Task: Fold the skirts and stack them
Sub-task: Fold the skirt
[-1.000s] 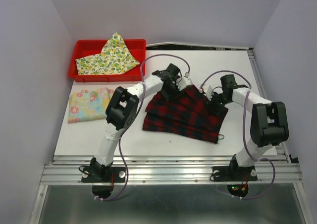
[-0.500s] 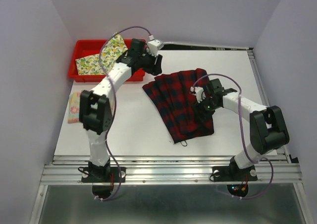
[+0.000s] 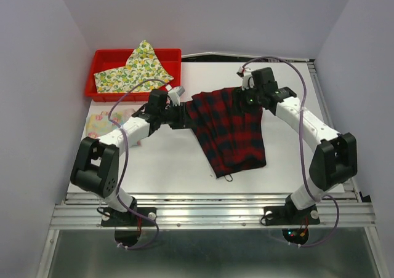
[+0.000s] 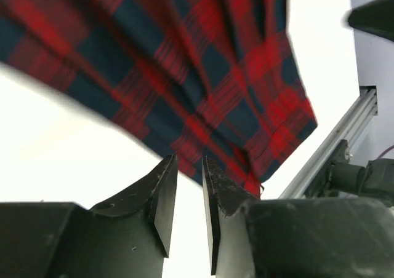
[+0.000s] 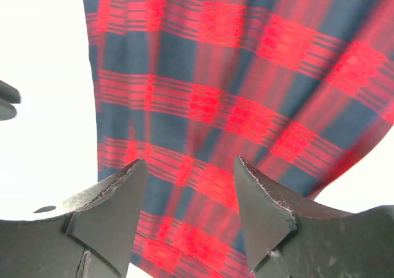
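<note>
The plaid skirt (image 3: 231,133) lies spread on the middle of the worktop (image 3: 166,167), running from a wide far edge down to a narrower near end, with a small loop sticking out at its near edge. It is not folded flat; ridges run along its length.

The left claw (image 3: 183,115) is held up above the skirt's far left corner. In the left wrist view its fingers (image 4: 161,195) are almost together, with only a thin slit between them, and no cloth is in that slit (the plaid begins just beyond the tips). The tips do not touch the cloth.

The right claw (image 3: 249,98) is over the skirt's far right corner. Its wrist view shows the fingers (image 5: 114,219) spread wide apart, with plaid filling the space beyond them and nothing pinched.

The floral skirt (image 3: 101,123) lies flat at the left side of the worktop, partly covered by the left arm. The lemon skirt (image 3: 132,69) rests in the red bin (image 3: 111,55) at the far left corner, one point of it reaching over the bin's back wall.
</note>
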`<state>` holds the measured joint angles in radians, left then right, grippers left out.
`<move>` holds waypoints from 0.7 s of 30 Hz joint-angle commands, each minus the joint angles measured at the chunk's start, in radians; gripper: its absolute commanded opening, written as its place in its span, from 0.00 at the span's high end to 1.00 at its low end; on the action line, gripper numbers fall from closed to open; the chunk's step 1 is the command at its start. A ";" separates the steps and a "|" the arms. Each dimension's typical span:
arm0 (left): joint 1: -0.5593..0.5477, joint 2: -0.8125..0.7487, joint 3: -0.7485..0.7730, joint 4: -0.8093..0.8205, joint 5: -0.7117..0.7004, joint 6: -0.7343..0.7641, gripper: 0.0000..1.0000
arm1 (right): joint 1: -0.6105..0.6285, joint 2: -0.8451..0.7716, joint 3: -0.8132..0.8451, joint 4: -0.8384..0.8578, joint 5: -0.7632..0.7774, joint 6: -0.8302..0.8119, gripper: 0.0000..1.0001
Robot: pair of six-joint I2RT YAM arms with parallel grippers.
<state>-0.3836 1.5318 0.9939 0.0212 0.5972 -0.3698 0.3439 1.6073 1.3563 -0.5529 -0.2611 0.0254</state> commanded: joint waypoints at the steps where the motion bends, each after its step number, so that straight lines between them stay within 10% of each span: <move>1: -0.009 0.033 -0.066 0.163 0.027 -0.159 0.68 | 0.117 0.080 0.049 -0.018 0.083 0.082 0.36; 21: -0.064 0.346 0.005 0.266 0.050 -0.245 0.75 | 0.296 0.402 0.204 -0.035 0.381 0.103 0.30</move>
<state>-0.4358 1.8660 0.9607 0.2367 0.6292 -0.5907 0.6140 1.9671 1.5040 -0.5949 0.0528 0.1135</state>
